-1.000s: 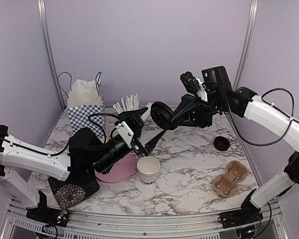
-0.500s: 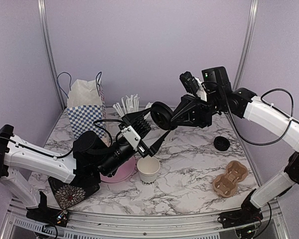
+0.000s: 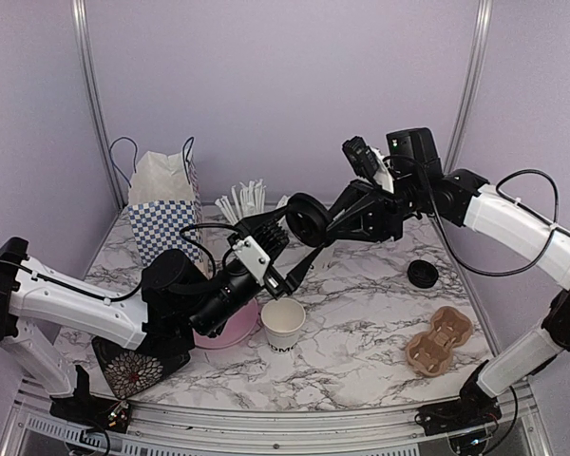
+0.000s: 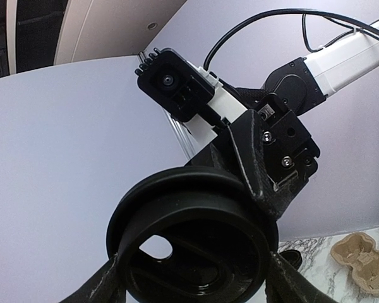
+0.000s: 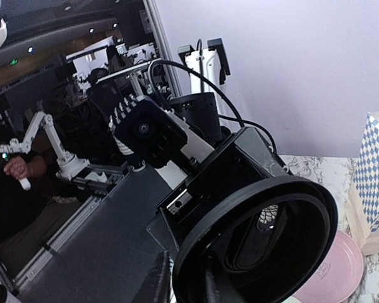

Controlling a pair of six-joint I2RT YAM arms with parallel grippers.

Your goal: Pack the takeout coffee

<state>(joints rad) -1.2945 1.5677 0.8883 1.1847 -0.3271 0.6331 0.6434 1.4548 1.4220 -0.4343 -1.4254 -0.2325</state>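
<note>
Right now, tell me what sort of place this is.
Probably a robotics lab cell staged as a coffee counter: lavender enclosure walls, a marble-patterned table with a white paper cup and cardboard cup carrier, and another small robot arm outside.

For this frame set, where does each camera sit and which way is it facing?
Top external: above and behind the bases, looking down on the marble table; both arms show, meeting at the black lid.
Left wrist: behind the left fingers, tilted up at the lid with the right arm beyond.
Right wrist: behind the right fingers, facing the lid's other face and the left arm.
Shared: both wrist views show the lid, from opposite faces.
</note>
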